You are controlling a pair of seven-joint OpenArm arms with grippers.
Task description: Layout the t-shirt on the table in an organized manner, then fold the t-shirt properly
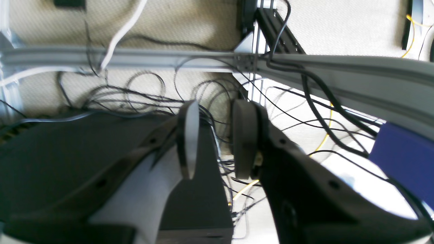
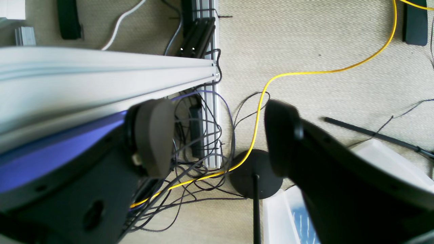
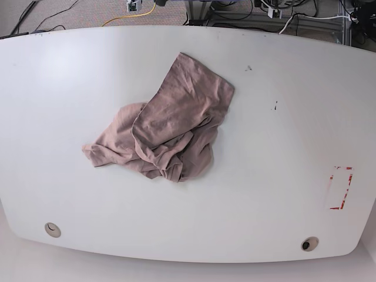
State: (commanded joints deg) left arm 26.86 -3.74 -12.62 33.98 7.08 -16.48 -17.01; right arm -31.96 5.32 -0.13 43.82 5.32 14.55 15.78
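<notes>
The dusty mauve t-shirt [image 3: 167, 129] lies crumpled in a wrinkled heap a little left of the middle of the white table [image 3: 282, 147], with one flat part reaching toward the far edge. Neither arm shows in the base view. In the left wrist view my left gripper [image 1: 215, 142] is open and empty, hanging over floor and cables, off the tabletop. In the right wrist view my right gripper [image 2: 217, 139] is wide open and empty, also over the floor. The t-shirt is out of both wrist views.
A red rectangular mark [image 3: 341, 188] sits near the table's right edge. Two round holes [image 3: 52, 229] [image 3: 309, 243] lie near the front. Below the grippers are an aluminium rail [image 1: 135, 59], tangled black cables [image 1: 149, 98], a yellow cable [image 2: 305, 73] and a round black stand base [image 2: 256, 174].
</notes>
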